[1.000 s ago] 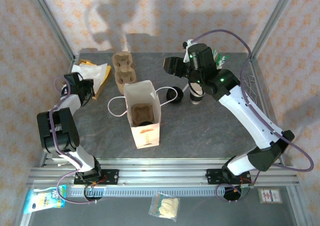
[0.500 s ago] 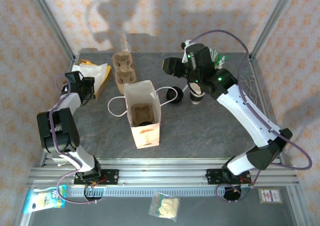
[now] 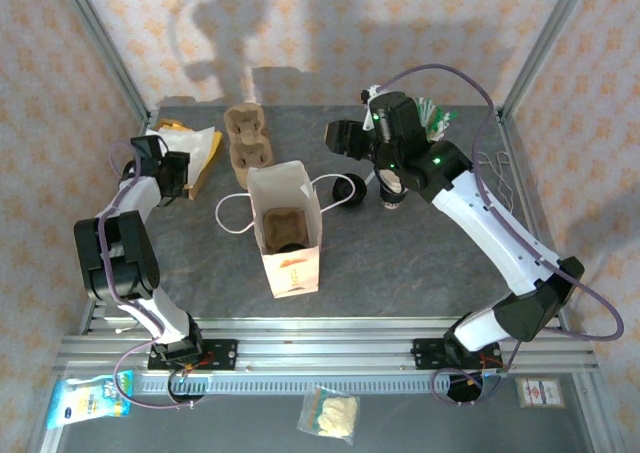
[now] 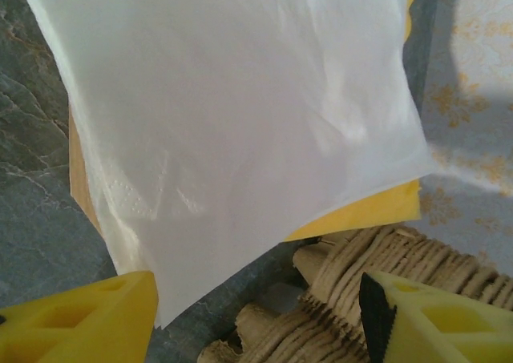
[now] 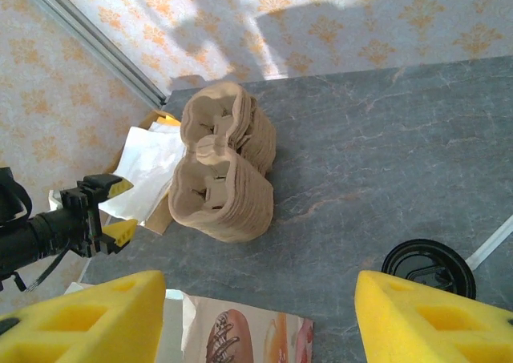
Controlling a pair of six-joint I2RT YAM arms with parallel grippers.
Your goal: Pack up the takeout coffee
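The takeout coffee (image 3: 392, 195) stands upright on the grey table (image 3: 420, 273), right of centre in the overhead view. It is tucked under my right forearm, so I cannot tell what sits on its top. Just to its left a round black lid (image 5: 425, 267) lies flat on the slab beside the bag's looped handle. I judge the lid has to go on the cup before anything is packed. Left again, at the middle of the frame, the paper bag (image 3: 295, 258) stands open-mouthed with a pulp tray (image 3: 283, 228) already seated in it, ready to keep a cup from tipping. My right gripper (image 5: 256, 319) hangs above and left of the cup with its yellow fingers spread wide and nothing between them, looking down past the lid toward the stack of spare trays (image 5: 224, 187). I have not closed on the cup. At the upper left, my left gripper (image 4: 256, 331) is also spread and empty. It points at the white napkin (image 4: 240, 123), which lies on yellow paper beside that stack, presumably because napkins are meant to go into the bag.
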